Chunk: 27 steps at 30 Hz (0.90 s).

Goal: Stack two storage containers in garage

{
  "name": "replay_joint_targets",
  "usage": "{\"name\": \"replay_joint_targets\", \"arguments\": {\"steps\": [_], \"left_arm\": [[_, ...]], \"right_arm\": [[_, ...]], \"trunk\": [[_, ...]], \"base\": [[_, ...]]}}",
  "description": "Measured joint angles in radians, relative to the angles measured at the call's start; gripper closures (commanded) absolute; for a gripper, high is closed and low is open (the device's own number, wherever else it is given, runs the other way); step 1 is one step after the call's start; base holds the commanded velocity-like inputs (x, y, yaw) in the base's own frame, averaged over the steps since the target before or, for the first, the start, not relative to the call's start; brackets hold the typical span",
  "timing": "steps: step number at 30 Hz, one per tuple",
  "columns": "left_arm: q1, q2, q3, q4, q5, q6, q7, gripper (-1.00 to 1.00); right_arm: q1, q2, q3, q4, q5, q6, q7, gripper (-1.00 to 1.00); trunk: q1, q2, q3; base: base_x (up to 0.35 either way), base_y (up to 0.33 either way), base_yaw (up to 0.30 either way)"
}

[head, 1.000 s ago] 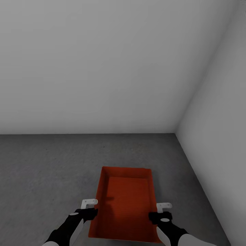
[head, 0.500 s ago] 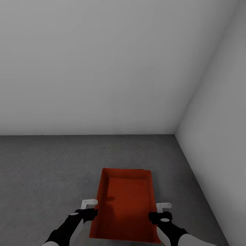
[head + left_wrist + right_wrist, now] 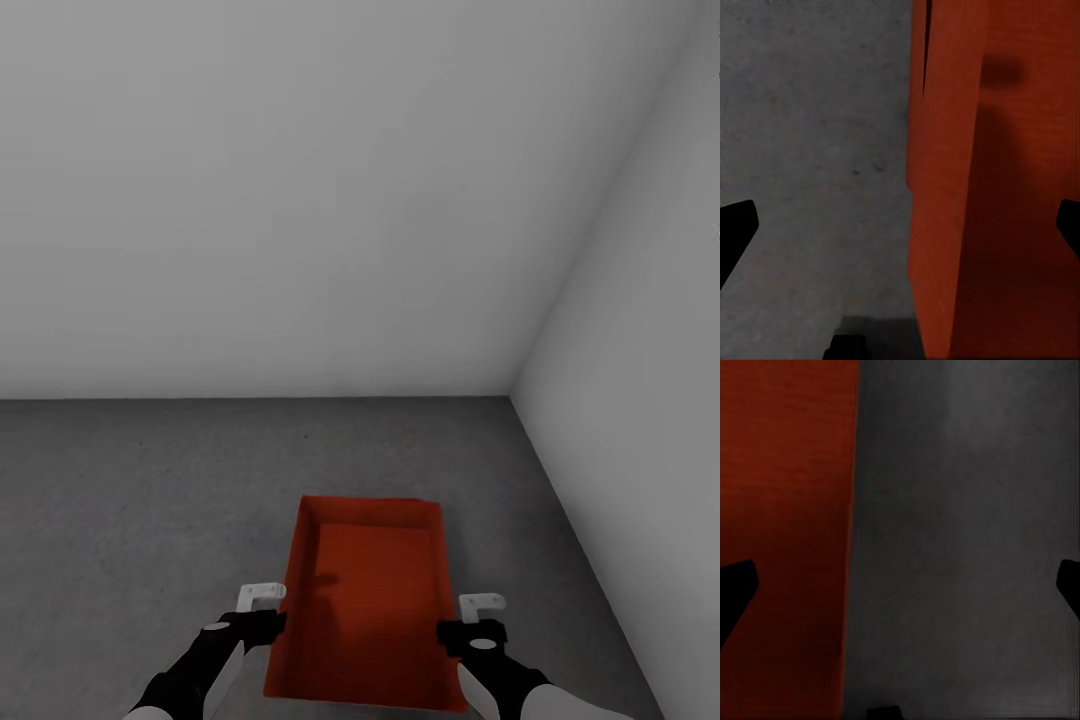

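Note:
One orange-red storage container [image 3: 365, 610] rests stacked on a second one on the dark grey concrete floor [image 3: 150, 500] of the garage, in the corner right in front of me. My left gripper [image 3: 272, 612] is at the bin's left long wall and stands open. In the left wrist view that wall [image 3: 934, 225] runs between the spread fingertips of the left gripper [image 3: 900, 232]. My right gripper [image 3: 468, 622] is open at the bin's right wall. In the right wrist view the bin [image 3: 787, 510] lies by one fingertip of the right gripper [image 3: 900, 585] and bare floor by the other. The second container is mostly hidden by the first.
A plain grey-white wall [image 3: 300, 200] stands straight ahead. It meets a second wall [image 3: 640, 400] on the right, close beside the bin. Bare concrete stretches away to the left of the bin.
The whole head view has slid down slightly, so the camera moved. The stack stays on the floor and both grippers remain open at its sides.

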Motion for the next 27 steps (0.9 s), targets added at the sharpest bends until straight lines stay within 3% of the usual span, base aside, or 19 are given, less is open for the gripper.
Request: {"name": "replay_joint_targets", "arguments": {"steps": [27], "left_arm": [[0.000, 0.000, 0.001, 0.000, 0.001, -0.002, 0.000, -1.00]], "right_arm": [[0.000, 0.001, 0.000, 0.000, 0.000, -0.002, -0.009, -1.00]], "trunk": [[-0.104, 0.189, 0.085]], "base": [[0.000, 0.000, 0.000]]}}
